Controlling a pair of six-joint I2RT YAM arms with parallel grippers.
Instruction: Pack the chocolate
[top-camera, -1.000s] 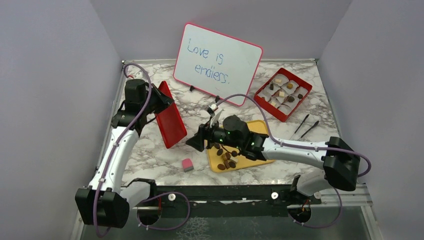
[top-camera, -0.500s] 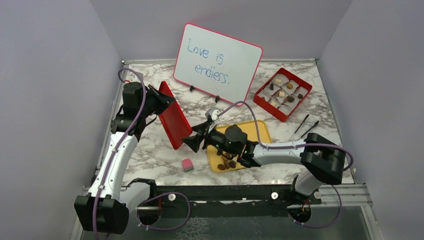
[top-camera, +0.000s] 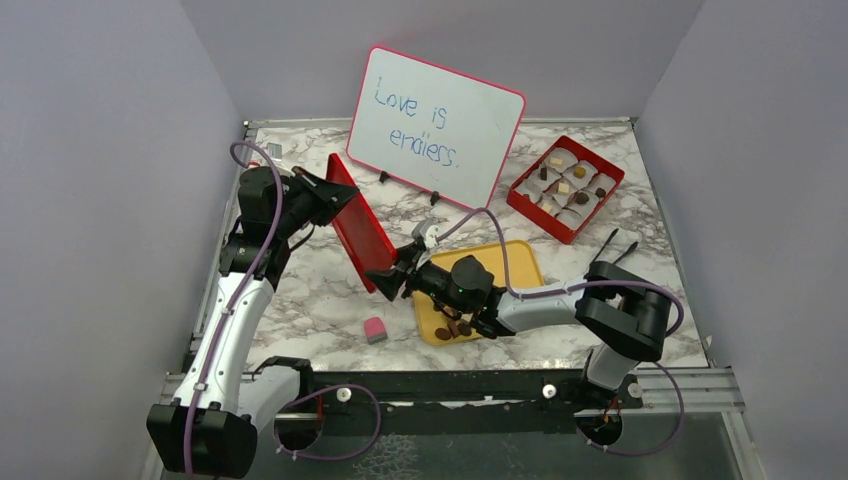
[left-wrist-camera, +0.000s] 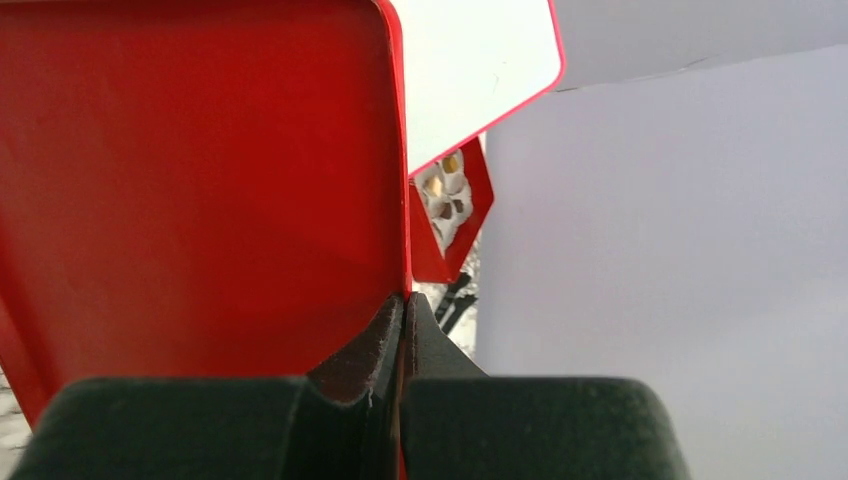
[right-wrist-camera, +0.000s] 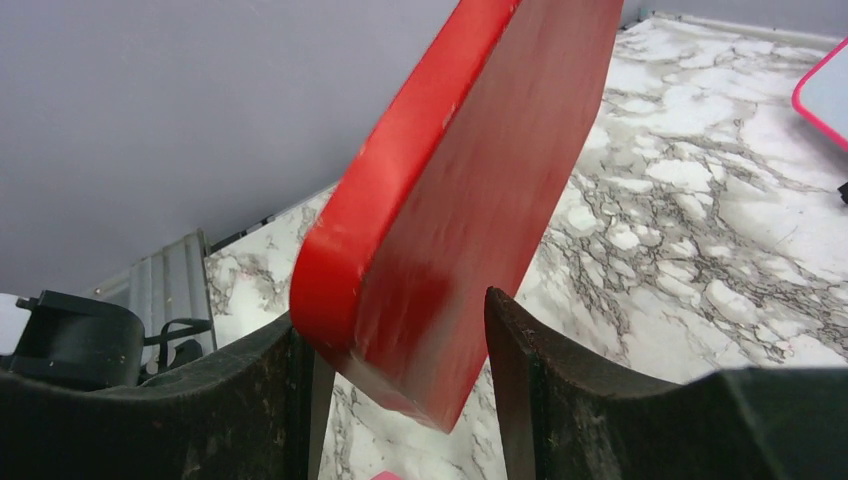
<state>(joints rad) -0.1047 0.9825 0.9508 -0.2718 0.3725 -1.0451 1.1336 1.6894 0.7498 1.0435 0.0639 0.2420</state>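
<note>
My left gripper (top-camera: 322, 192) is shut on the edge of a flat red box lid (top-camera: 358, 224), held tilted on edge above the table; in the left wrist view the lid (left-wrist-camera: 200, 170) fills the left and the gripper (left-wrist-camera: 404, 302) pinches its rim. My right gripper (top-camera: 386, 282) is open, with the lid's lower corner (right-wrist-camera: 450, 230) between its fingers (right-wrist-camera: 515, 380). Several dark brown chocolate pieces (top-camera: 455, 325) lie on a yellow tray (top-camera: 522, 260) under the right arm. The red box (top-camera: 566, 187) at the back right holds several chocolates in white cups.
A red-framed whiteboard (top-camera: 435, 125) stands at the back centre. A pink-and-white cube (top-camera: 375, 329) lies on the marble near the front. Black tongs (top-camera: 608, 240) lie right of the yellow tray, partly behind the right arm. Grey walls close in on three sides.
My left arm has swung the lid up and to the right. My right gripper has moved only a little, and its open jaws now straddle the lid's lower corner.
</note>
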